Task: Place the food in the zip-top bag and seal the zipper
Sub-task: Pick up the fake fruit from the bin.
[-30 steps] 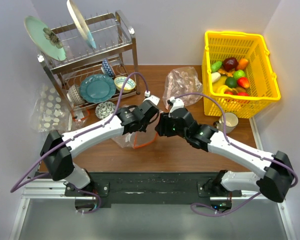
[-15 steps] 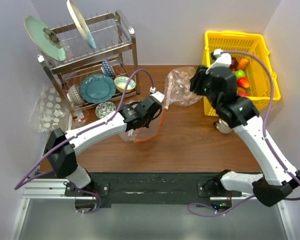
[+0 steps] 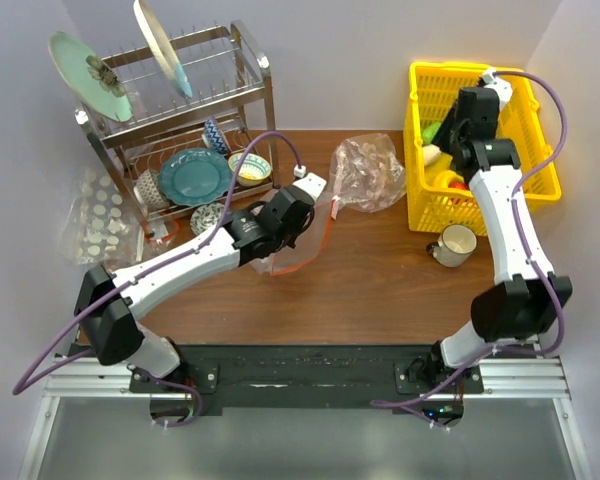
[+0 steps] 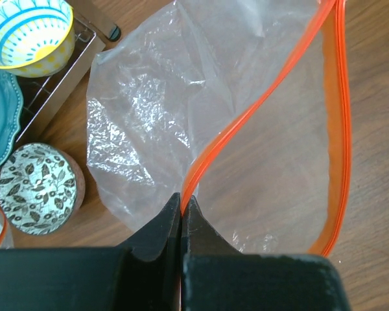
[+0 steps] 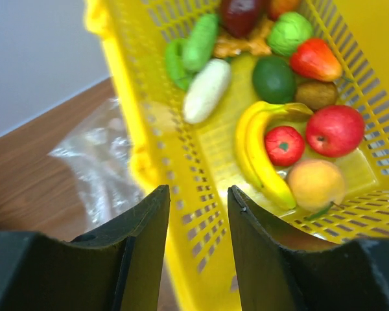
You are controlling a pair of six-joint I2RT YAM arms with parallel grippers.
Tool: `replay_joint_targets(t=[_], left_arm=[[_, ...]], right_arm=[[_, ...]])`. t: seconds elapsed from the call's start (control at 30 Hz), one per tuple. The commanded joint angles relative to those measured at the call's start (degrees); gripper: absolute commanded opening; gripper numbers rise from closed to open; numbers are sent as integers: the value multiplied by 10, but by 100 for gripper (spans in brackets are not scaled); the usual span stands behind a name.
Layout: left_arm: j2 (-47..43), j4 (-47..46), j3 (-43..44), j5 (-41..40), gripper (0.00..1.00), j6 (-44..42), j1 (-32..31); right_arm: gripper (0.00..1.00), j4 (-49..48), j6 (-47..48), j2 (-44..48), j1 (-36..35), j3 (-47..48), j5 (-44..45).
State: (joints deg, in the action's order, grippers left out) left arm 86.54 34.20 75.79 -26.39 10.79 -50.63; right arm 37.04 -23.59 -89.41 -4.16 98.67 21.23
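We find the left gripper (image 4: 182,206) pinched tight on the zipper (image 4: 266,97) of the zip-top bag (image 4: 142,110). The bag lies mid-table, just right of the dish rack (image 3: 195,120), mouth gaping, with no food visible inside. Further right, the right gripper (image 5: 198,201) hangs parted and empty over the left wall of the yellow basket (image 5: 149,162), which holds the banana (image 5: 259,155) and apple (image 5: 335,129). We judge the first pick is still to come. The next move calls for descending onto one piece and closing.

The left gripper (image 3: 300,222) meets the orange zipper (image 3: 327,225) of the zip-top bag (image 3: 285,258) mid-table. The right gripper (image 3: 462,122) hangs over the yellow basket (image 3: 483,213) of toy food (image 3: 444,180), far right; a mug (image 3: 456,243) sits nearer.
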Motion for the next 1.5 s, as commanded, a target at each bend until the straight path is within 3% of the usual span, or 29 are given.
replay_joint_targets(t=[0.0, 0.03, 0.23, 0.3, 0.43, 0.57, 0.97, 1.07, 1.13, 1.3, 1.47], left_arm=[[-39, -64, -38, 0, 0, -18, 3], [-44, -73, -46, 7, 0, -22, 3], [-56, -98, -73, 29, 0, -23, 10], [-57, -102, -78, 34, 0, -24, 12], [-61, -108, -86, 56, 0, -25, 17], [-67, -114, -91, 68, 0, -25, 23], [-66, -113, -97, 47, 0, -23, 27], [-67, -114, -98, 46, 0, -24, 26], [-67, -113, -97, 45, 0, -24, 26], [-66, -113, -95, 56, 0, -30, 26], [-64, -111, -88, 71, 0, -29, 28]], right_arm=[[46, -11, -20, -37, 40, 15, -46], [47, -8, -14, -64, 67, 22, -63], [56, 34, 36, -153, 76, 58, -72], [62, 42, 42, -189, 76, 63, -70], [84, 39, 50, -232, 77, 58, -56], [86, 26, 51, -267, 78, 50, -56], [71, 4, 42, -349, 82, 55, -20], [61, -13, 43, -359, 83, 47, -34], [48, -11, 43, -365, 83, 51, -36], [39, -34, 36, -290, 84, 21, -18], [39, -40, 43, -198, 84, 9, -18]])
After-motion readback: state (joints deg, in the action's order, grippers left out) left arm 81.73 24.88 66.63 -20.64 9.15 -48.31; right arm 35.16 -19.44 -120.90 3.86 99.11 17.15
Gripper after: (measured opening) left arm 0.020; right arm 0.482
